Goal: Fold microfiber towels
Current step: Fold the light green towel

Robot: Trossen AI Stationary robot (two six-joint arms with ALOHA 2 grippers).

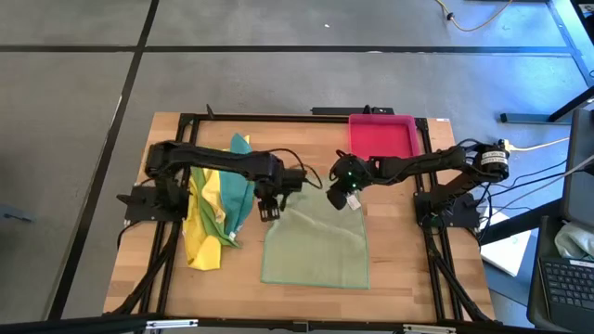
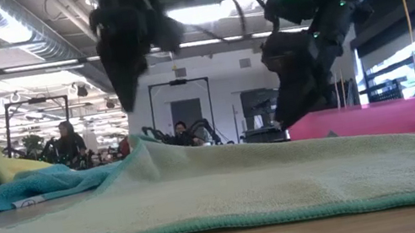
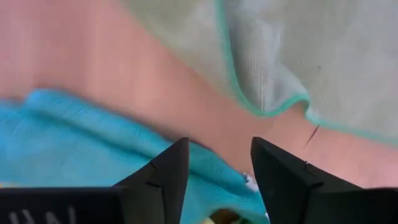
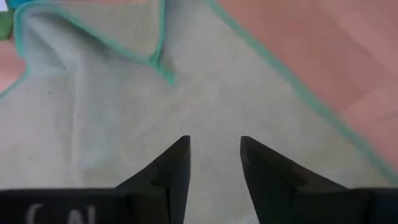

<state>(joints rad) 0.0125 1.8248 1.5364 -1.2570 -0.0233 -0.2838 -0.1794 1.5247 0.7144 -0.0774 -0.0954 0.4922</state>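
Cloth of pale green (image 1: 316,249) lies spread mid-worktop (image 1: 399,278); we hold our left tool (image 1: 269,206) and right tool (image 1: 345,199), both parted and empty, above its far corners, likely to fold it.

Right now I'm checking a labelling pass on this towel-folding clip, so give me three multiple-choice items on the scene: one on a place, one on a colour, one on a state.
1. Where does the pink tray stand?
A. at the table's far edge, on the right arm's side
B. on the pale green towel
C. under the left arm

2. What colour edging runs round the pale green towel?
A. red
B. teal
C. black

3. How do the left gripper's jaws stand?
A. shut on the towel
B. open, holding nothing
C. shut on the tray

Answers:
1 A: the high view shows it by the far rim, near the right arm.
2 B: both wrist views show a teal hem.
3 B: the left wrist view shows a gap with bare table between the fingers.
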